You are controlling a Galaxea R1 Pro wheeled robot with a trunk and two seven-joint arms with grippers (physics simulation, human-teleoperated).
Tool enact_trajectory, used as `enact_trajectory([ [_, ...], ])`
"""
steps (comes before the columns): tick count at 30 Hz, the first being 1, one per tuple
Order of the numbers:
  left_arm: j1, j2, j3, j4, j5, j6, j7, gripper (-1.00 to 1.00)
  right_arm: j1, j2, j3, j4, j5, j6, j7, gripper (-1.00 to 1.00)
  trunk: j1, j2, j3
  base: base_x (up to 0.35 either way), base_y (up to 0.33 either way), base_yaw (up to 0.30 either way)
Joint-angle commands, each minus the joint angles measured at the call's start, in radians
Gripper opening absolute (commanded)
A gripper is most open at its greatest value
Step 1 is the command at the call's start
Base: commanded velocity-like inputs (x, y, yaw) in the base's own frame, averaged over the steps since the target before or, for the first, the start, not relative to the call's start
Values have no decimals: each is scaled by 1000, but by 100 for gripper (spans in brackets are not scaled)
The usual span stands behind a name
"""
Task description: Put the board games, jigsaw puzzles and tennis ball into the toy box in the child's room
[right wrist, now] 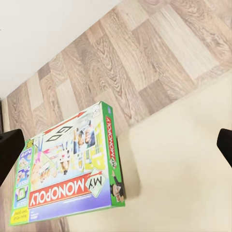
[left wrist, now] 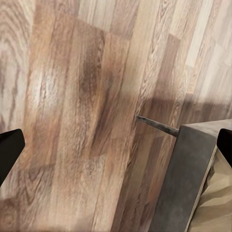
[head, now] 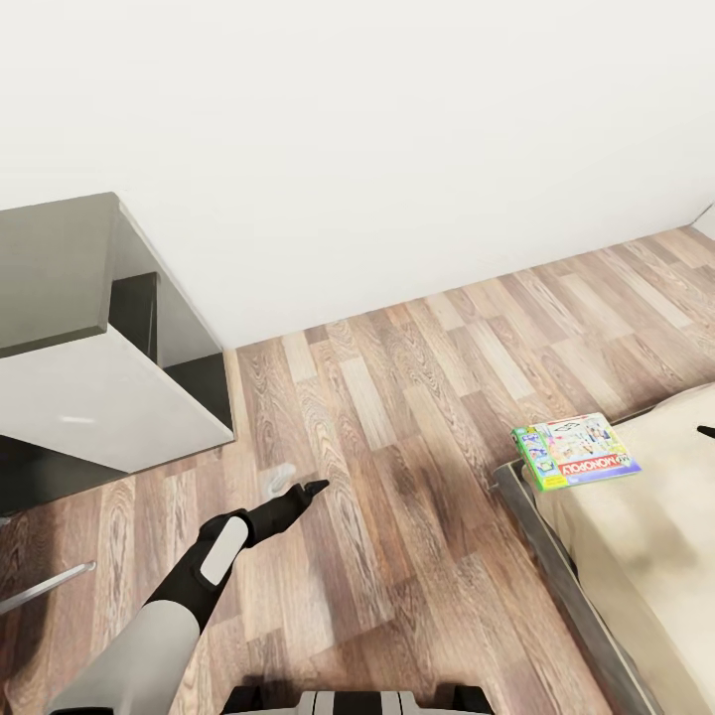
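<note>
1. On the far left of my head view I see the desk (head: 70, 328). It has a dark grey top and a white panel on its side. It stands against the white wall (head: 397, 129).
2. Next comes my left arm (head: 189, 586). It reaches out low over the wood floor (head: 397, 397).
3. My left end effector (head: 303, 491) points at the floor, between the desk and the bed. In my head view I cannot tell if it is spread or pressed together.
4. In my left wrist view, two dark fingertips (left wrist: 9, 152) sit far apart at the edges, so the left end effector is spread wide. It holds nothing. Under it I see floor and a corner of the dark bed frame (left wrist: 186, 179).
5. On the right is the bed (head: 645, 536), with a beige mattress.
6. A green-edged board game (head: 574, 451) lies flat on the bed's near corner, close to the edge.
7. In my right wrist view the board game (right wrist: 67, 166) is close, with the mattress beside it.
8. My right end effector (right wrist: 116, 147) is spread wide, with a dark fingertip (right wrist: 10, 154) at each edge. It hangs over the game and holds nothing.
</note>
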Motion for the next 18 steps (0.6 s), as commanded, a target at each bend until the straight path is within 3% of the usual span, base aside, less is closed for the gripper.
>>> enact_trajectory([
  [1,0,-1,5,0,5,9,-1,100,-1,0,-2,1,-3,10,3,100,0,0,-1,0,0,0],
  [18,0,-1,5,0,5,9,-1,100,-1,0,-2,1,-3,10,3,100,0,0,-1,0,0,0],
])
